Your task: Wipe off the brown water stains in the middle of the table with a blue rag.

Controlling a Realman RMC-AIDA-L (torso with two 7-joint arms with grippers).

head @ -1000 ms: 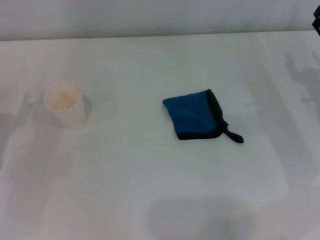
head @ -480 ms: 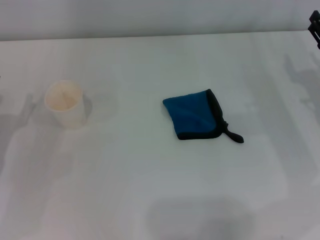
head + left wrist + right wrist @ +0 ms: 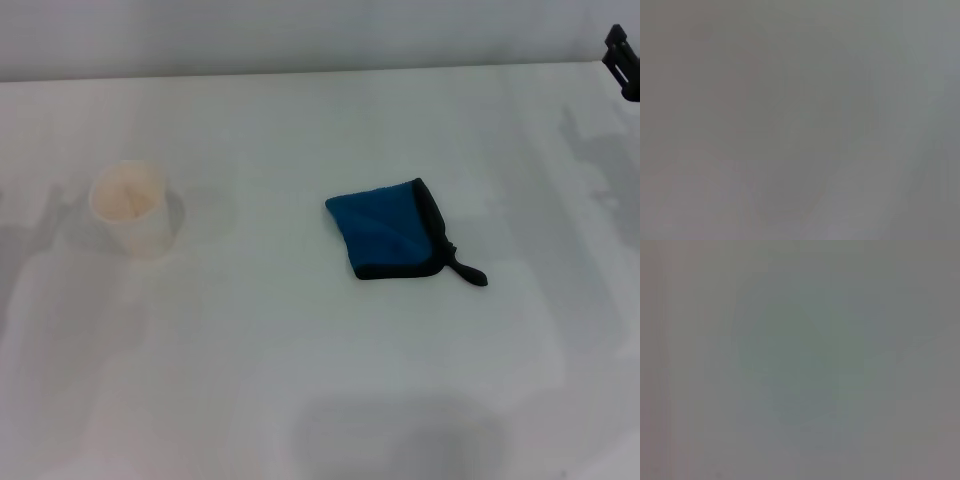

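Near the middle of the table [image 3: 300,380], slightly toward its right edge, lies one blue rag [image 3: 385,230]. It is folded into a rough square and lies flat, its blue face up, with black edging along the side nearest the right edge and along the side nearest the front edge. One short black loop tail sticks out from the rag's front right corner and rests on the tabletop.

Toward the left edge stands one cream paper cup [image 3: 130,208], upright and open at the top, well apart from the rag. A faint grey shadow shows on the surface just beside the cup, on its rag-facing side.

No brown water stains can be made out anywhere on the white surface; the tabletop around and between the rag and the cup reads as plain white with soft grey shadows.

One dark piece of the right gripper [image 3: 623,58] shows over the far right corner of the table, well apart from the rag; whether it is released or clenched cannot be told. The left gripper does not show. Both wrist views give only a featureless grey blur.
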